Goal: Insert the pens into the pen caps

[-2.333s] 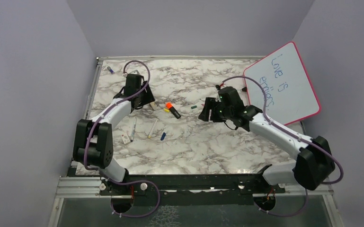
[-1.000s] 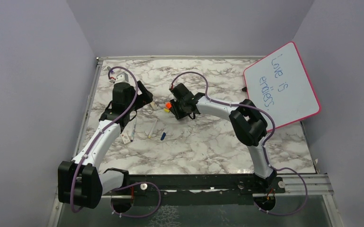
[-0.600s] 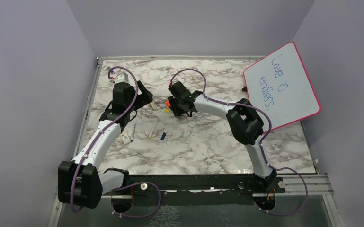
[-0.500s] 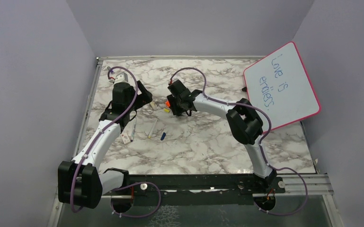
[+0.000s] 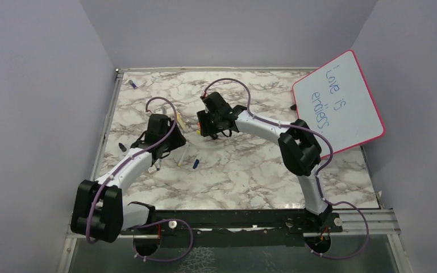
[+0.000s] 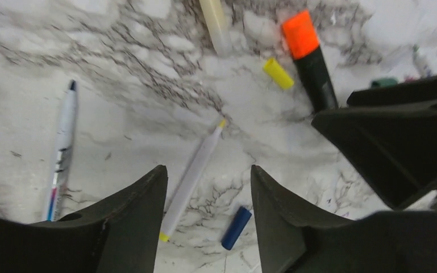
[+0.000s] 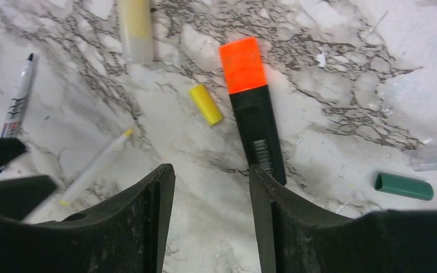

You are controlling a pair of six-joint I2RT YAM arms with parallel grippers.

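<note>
Yellow-tipped pen (image 6: pixel 192 181) lies under the left gripper's (image 6: pixel 207 170) parted jaws (not gripped).

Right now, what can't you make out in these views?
- Left wrist: green cap mostly hidden behind the right hand; blue-tipped pen, lower end behind the left hand.
- Right wrist: clear tube cut by right edge; pale yellow stick by top edge.
- Top external: highlighter largely covered by the right hand.

A flat table top with a white and grey marble pattern (image 5: pixel 250 176) lies inside a small booth of plain pale lilac walls (image 5: pixel 233 28) at the left, back and right, lit softly and evenly, with a silver metal rail (image 5: pixel 363 218) along its near edge.
</note>
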